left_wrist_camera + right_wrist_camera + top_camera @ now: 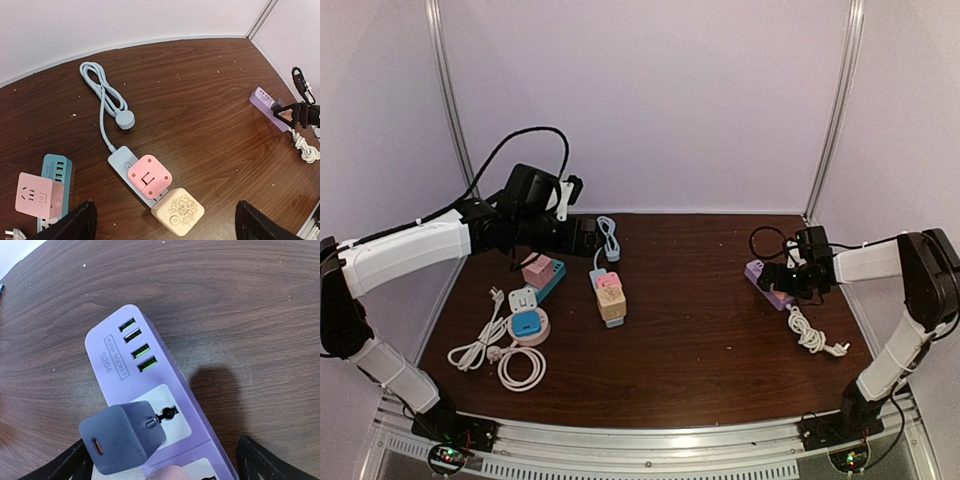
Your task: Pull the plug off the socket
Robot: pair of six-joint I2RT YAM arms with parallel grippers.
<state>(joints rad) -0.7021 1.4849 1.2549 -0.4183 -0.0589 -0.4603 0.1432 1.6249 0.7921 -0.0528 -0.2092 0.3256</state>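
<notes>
Right wrist camera, looking down: the right end effector point(164, 450) is released, its two black fingers point(75, 462) spread wide to either side of a purple power strip point(150, 370) lying on the dark wooden desk point(240, 300). A grey plug point(122, 442) stands between the fingers, closer to the left one. It appears to be seated in the strip's outlet, though the steep angle leaves that unclear, and whether the left finger touches it cannot be told. Just ahead of the end effector, four USB ports point(136, 342) run along the strip beside a label reading "S204".

From the top external camera, a coiled white cord point(807, 330) lies just behind the right end effector, toward the arm's base.

Across the desk, the left end effector point(164, 207) is likewise released, fingers well apart and grasping nothing. Directly below it, a pale blue strip point(119, 160) carries a pink adapter point(149, 176) and a cream cube point(177, 211) side by side. To its left lies a teal strip point(54, 172) with a pink cube point(39, 194) on it.
</notes>
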